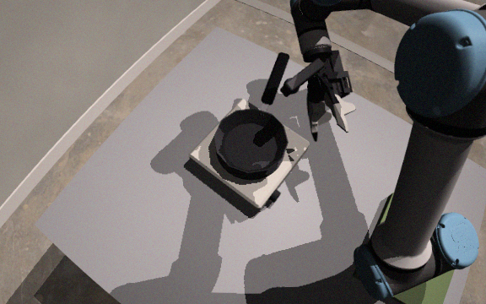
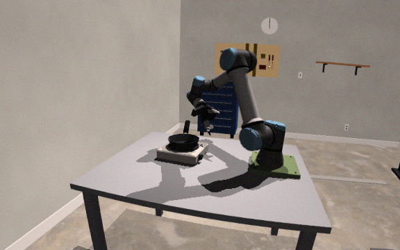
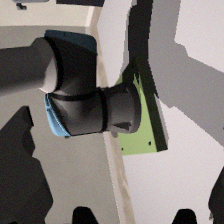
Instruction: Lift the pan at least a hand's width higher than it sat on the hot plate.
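A black pan (image 1: 251, 143) sits on a grey hot plate in the middle of the table. Its black handle (image 1: 275, 78) sticks up and away at the far side. The pan also shows in the exterior view (image 2: 183, 140), with its handle (image 2: 186, 126) behind it. My gripper (image 1: 329, 124) is open and empty. It hangs above the table to the right of the handle, apart from the pan, fingers pointing down. It also shows in the exterior view (image 2: 207, 125). The wrist view shows neither the pan nor the hot plate, only the fingertips at the lower edge.
The arm's base stands on a green plate (image 2: 276, 167) at the table's right side. The wrist view looks at the arm's own joint (image 3: 75, 92) and the green plate (image 3: 145, 125). A blue drawer cabinet (image 2: 222, 111) stands behind the table.
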Controlling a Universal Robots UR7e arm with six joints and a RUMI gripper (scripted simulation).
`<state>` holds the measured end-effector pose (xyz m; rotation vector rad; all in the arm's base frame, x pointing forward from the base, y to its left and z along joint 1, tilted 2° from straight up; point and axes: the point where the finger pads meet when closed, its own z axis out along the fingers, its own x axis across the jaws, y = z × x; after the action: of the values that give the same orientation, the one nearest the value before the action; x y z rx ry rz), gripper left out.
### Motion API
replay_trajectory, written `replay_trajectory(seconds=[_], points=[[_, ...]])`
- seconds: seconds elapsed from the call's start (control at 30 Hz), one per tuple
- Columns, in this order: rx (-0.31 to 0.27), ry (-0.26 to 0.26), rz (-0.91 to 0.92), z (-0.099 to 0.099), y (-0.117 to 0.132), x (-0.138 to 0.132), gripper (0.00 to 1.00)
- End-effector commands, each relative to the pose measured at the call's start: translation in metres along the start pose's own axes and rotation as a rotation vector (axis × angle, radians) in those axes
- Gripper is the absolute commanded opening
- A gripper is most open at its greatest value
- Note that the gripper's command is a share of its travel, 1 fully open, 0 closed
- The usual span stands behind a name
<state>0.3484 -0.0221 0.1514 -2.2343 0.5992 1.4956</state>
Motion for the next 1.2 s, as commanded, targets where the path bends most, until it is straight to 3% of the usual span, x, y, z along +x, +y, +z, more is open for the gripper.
replay_trajectory(seconds=[0.0, 0.07, 0.3, 0.5, 0.57, 0.6, 0.9, 0.97, 1.17], points=[[-0.084, 0.136, -0.107, -0.025, -0.011, 0.009, 1.0], [-0.154, 0.249, -0.196, -0.047, -0.021, 0.016, 1.0], [-0.29, 0.465, -0.364, -0.111, -0.05, 0.036, 1.0], [-0.407, 0.655, -0.513, -0.148, -0.067, 0.051, 1.0], [-0.407, 0.655, -0.513, -0.148, -0.067, 0.051, 1.0], [-0.462, 0.743, -0.583, -0.153, -0.069, 0.053, 1.0], [-0.613, 0.991, -0.78, -0.182, -0.083, 0.063, 1.0], [-0.629, 1.02, -0.802, -0.185, -0.084, 0.064, 1.0], [-0.635, 1.028, -0.808, -0.186, -0.084, 0.064, 1.0]])
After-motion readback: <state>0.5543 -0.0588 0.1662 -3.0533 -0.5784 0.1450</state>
